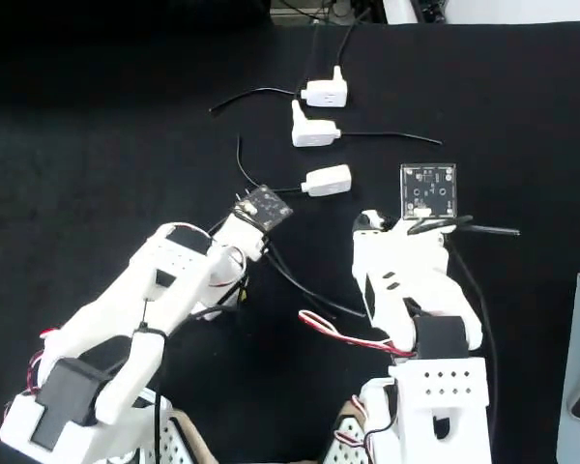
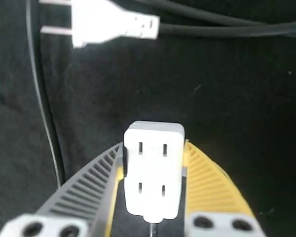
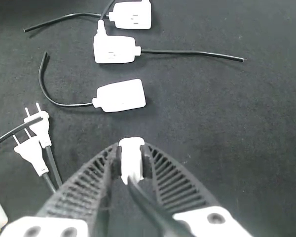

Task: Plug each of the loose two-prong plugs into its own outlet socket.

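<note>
My left fingers [image 2: 89,185] are clamped on the flat sides of a white outlet socket [image 2: 154,168], my right fingers [image 3: 180,190] on the smooth body of a small plug [image 3: 131,160], both mid-bench [image 1: 97,116], nearer than three more sockets [image 3: 119,95]; I judge both light, rigid and slippery.

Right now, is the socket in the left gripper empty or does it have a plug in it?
Empty. The socket in the left gripper shows bare slots, and a loose plug lies apart, prongs exposed.

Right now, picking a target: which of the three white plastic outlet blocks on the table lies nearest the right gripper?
The block with the curling black cord; the other two lie beyond it.
</note>
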Robot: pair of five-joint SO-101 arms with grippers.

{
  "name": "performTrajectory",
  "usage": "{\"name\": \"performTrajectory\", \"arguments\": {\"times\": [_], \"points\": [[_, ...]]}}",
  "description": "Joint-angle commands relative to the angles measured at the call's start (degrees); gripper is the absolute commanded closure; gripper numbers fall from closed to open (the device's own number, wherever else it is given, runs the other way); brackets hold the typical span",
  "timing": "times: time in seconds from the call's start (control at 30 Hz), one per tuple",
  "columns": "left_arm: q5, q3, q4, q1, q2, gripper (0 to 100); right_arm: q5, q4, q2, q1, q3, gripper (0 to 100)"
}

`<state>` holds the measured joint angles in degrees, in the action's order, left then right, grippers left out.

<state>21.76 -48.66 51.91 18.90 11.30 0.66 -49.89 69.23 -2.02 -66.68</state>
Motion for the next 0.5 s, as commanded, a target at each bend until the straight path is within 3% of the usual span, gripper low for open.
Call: {"name": "performTrajectory", "arguments": {"times": [0.0, 0.33, 0.47], "points": [[-6.2, -1.1, 1.9, -1.3, 1.6, 79, 0.4, 1.1, 1.1, -0.7, 0.6, 98.6], [-6.6, -0.8, 6.7, -1.5, 12.2, 76, 0.4, 1.1, 0.7, -0.7, 0.8, 98.6], [-6.4, -0.9, 9.2, -5.9, 19.3, 76, 0.4, 1.1, 0.7, -2.5, 1.0, 98.6]]}}
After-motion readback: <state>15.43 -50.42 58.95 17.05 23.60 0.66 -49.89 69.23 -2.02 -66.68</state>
